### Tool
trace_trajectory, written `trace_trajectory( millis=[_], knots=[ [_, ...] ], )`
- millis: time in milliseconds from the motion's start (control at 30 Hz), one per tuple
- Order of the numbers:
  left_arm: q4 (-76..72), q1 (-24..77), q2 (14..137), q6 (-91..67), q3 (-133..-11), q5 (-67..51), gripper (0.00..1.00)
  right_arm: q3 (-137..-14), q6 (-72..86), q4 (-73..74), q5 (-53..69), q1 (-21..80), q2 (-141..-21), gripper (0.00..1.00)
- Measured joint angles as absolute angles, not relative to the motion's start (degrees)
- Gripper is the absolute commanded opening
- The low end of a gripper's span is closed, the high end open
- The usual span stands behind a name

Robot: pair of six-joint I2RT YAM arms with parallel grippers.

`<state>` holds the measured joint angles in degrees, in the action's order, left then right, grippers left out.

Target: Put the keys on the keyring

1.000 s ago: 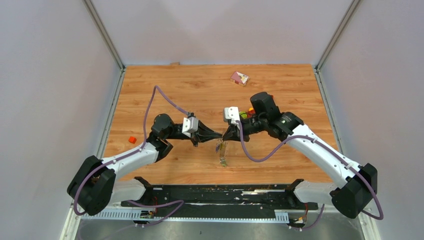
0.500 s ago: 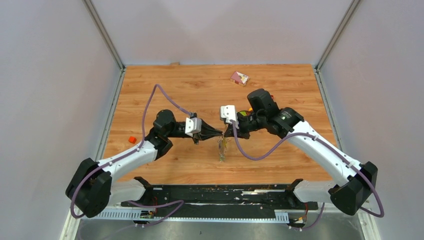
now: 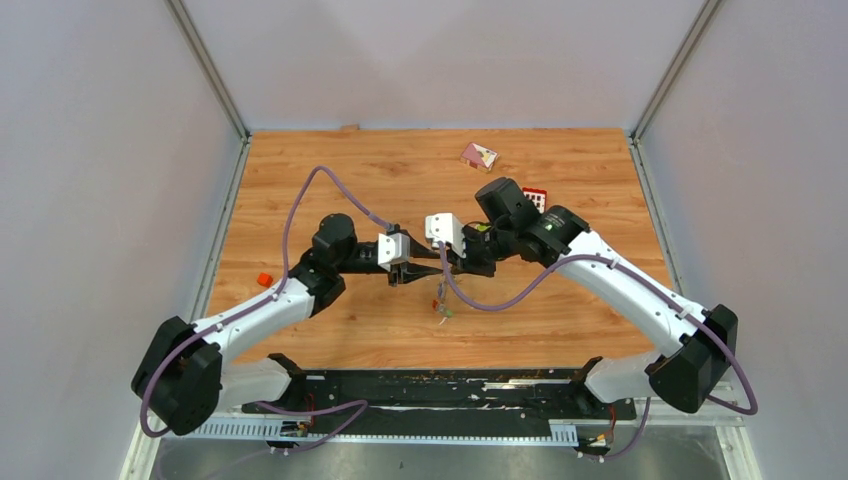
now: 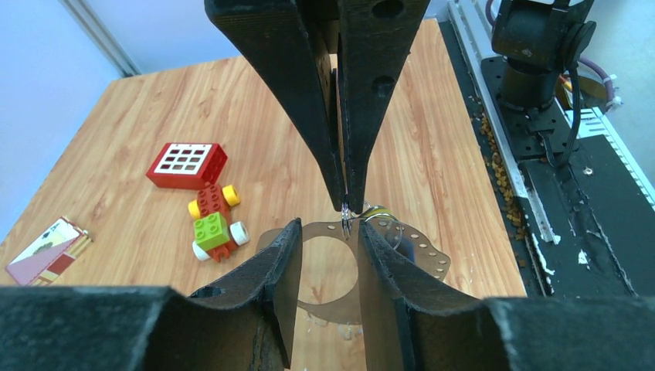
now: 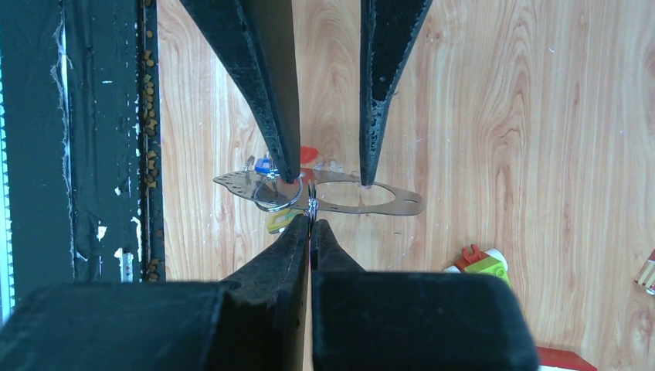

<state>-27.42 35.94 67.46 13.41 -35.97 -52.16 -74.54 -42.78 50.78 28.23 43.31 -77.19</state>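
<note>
The keyring (image 5: 386,202) hangs over mid-table, with the keys (image 5: 278,222) at its near end. To its right, the block (image 4: 188,164) lies behind the car (image 4: 215,224).

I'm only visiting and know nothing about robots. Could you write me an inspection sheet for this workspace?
Surface: wooden table, nothing spilled on it.
Job's things: keyring held above the table, keys bunched at one end.
Clutter: toy car, red block, pink card, orange piece.
Pincers: right pincer shut on the keyring's edge; left pincer open, astride it.
Cables: purple cable looping loose off each arm.
Surroundings: pale walls; crumbs on the black rail.
</note>
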Motion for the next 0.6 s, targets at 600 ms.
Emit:
trace_trajectory(
  millis=[600],
  knots=[
    [-31.9, 36.1, 70.5, 10.3, -35.9, -53.5, 0.29, -74.8, -42.3, 50.3, 27.9, 43.5, -78.0, 0.0]
  ],
)
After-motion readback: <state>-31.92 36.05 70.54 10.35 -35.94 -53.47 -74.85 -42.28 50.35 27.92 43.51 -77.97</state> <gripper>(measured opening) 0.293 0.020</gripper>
